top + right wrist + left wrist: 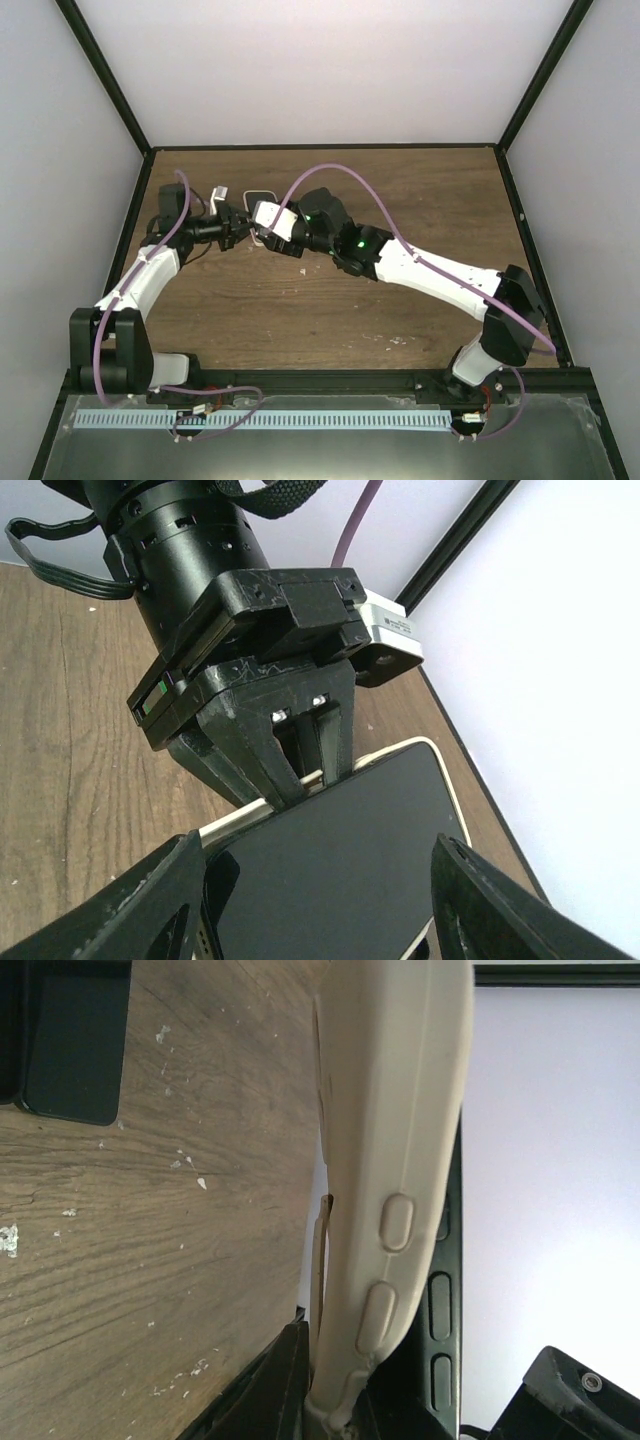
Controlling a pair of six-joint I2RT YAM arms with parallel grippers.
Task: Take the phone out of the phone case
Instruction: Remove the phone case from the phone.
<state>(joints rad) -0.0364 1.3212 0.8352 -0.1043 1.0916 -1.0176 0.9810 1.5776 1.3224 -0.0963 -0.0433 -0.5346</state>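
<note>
Take the cream soft-plastic phone case (240, 822) as your landmark: it hangs in the air between the two arms, above the far-left part of the brown wooden table (300, 320), with the black-screened phone (340, 880) seated inside it, screen up. Its long axis runs across the line between the grippers, and the coming move turns on that. The left gripper (308, 768) is at one of the case's long sides, its jaws pinched together on the cream rim there. From the left wrist the case shows edge-on, its buttoned long side running away from the fingers. The right gripper (318, 852) comes in from the opposite long side, its jaws part open. Whether they press on it, and how hard, you cannot read from here. Both arms are therefore at the case, the left on the rim and the right near the body. In your place I would judge that the separation has to happen along or about the case's short axis, with the left peeling its side of the rim away while the right keeps the body steady.
</note>
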